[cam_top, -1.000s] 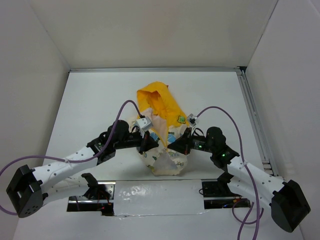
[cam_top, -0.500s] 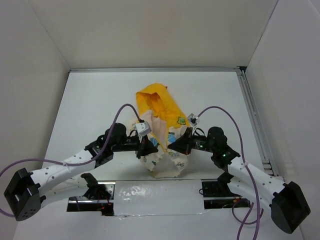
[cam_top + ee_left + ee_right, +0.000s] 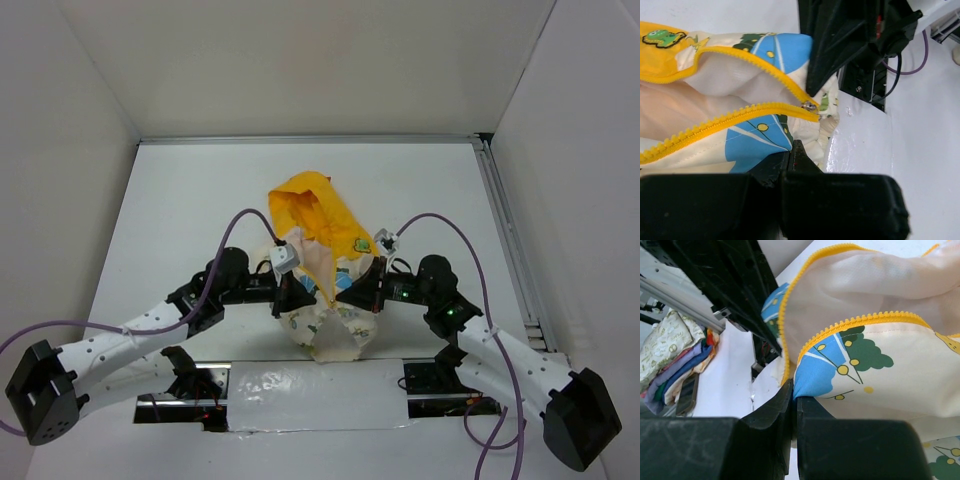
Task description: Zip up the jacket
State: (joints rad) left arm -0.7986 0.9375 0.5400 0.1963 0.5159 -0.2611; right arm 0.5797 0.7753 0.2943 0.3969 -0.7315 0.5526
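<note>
Seen from above, the lower half of the small cream hooded jacket [image 3: 322, 262], printed with green, blue and orange cartoon figures, is only partly covered by the two arms. Its sleeves are therefore hard to make out. The left end effector [image 3: 796, 150] appears only as a dark, blurred block at the bottom of its wrist view. Its fingers seem to be pressed together on the edge of one front panel, but the contact itself is partly hidden. The right end effector [image 3: 793, 389] has its fingers closed on the blue-printed corner of the other panel. Each wrist view also shows the other arm's black end effector, cut off by the frame.

The jacket lies in the middle of the white table [image 3: 190, 200], just ahead of the arm bases, with the hood pointing away from them. Plain pale walls [image 3: 320, 70] enclose the table on three sides. A pile of folded cloths [image 3: 670, 357] shows out of focus beyond the table edge.

The fabric is soft and crumpled, and the yellow-orange hood [image 3: 305, 200] stands puffed. The yellow toothed zipper [image 3: 740, 114] is open in a V. Its small metal slider [image 3: 809, 105] sits at the low end, where the two rows meet.
</note>
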